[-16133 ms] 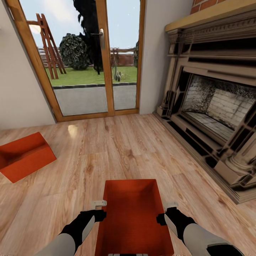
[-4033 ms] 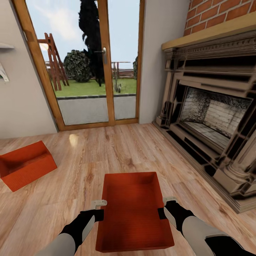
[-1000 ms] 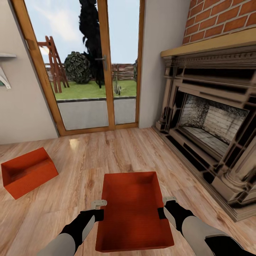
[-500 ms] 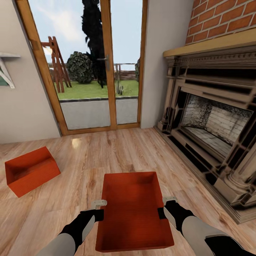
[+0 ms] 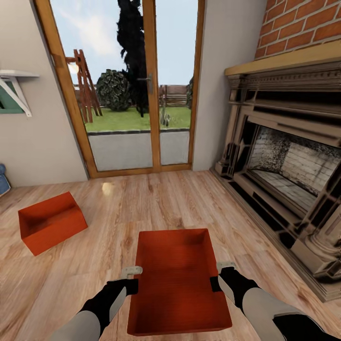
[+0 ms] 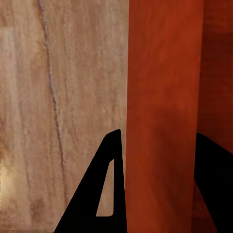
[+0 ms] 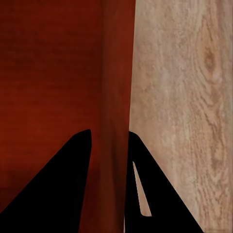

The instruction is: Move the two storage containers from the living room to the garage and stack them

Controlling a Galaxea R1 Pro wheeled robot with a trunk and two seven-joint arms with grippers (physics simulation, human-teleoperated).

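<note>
A red-orange storage container (image 5: 177, 279) of smooth, matt plastic is held between the grippers in the near centre, its inner base faintly ribbed. A second storage container (image 5: 51, 228) of the same plain plastic lies to the left. The floor (image 5: 156, 203) is light wood plank with visible grain and a soft sheen, catching one bright glint near the doors. The door frame (image 5: 151, 85) is warm varnished wood around clear glass. The walls (image 5: 38, 142) are smooth, matt cream. To the right, the fireplace (image 5: 284, 156) looks like carved stone, with rough pale brick inside and red brick (image 5: 303, 23) above. The left gripper (image 5: 134, 278) and right gripper (image 5: 219, 274) are matt black with pale, plastic-looking forearms behind them.
</note>
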